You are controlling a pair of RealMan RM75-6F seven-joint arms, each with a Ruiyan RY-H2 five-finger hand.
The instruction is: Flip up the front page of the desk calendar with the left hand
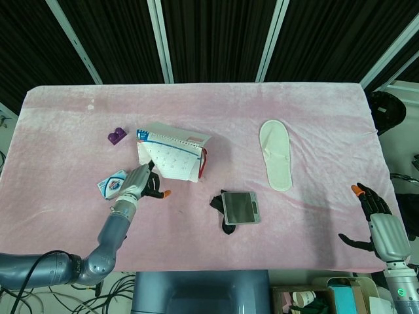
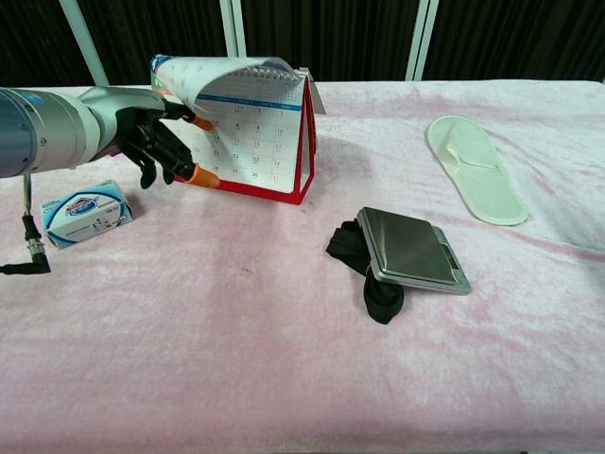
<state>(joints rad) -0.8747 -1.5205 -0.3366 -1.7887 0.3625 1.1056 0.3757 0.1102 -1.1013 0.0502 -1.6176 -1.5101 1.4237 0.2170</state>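
The desk calendar [image 1: 177, 159] [image 2: 269, 142] stands on its red base at the left middle of the pink table. Its front page [image 2: 222, 78] is lifted off the face and curls upward at the left. My left hand [image 1: 140, 181] [image 2: 151, 140] is at the calendar's left edge with its fingers spread. One orange fingertip [image 2: 201, 122] touches the underside of the raised page, and another sits lower by the red base. I see no pinch on the page. My right hand [image 1: 375, 212] hangs with fingers apart off the table's front right edge, holding nothing.
A blue-and-white packet [image 1: 111, 186] [image 2: 87, 212] lies just left of my left hand. A small purple piece [image 1: 116, 136] sits behind it. A silver flat device [image 1: 240, 207] [image 2: 412, 248] on a black cloth lies mid-table, and a white slipper [image 1: 275, 154] [image 2: 475, 180] to the right.
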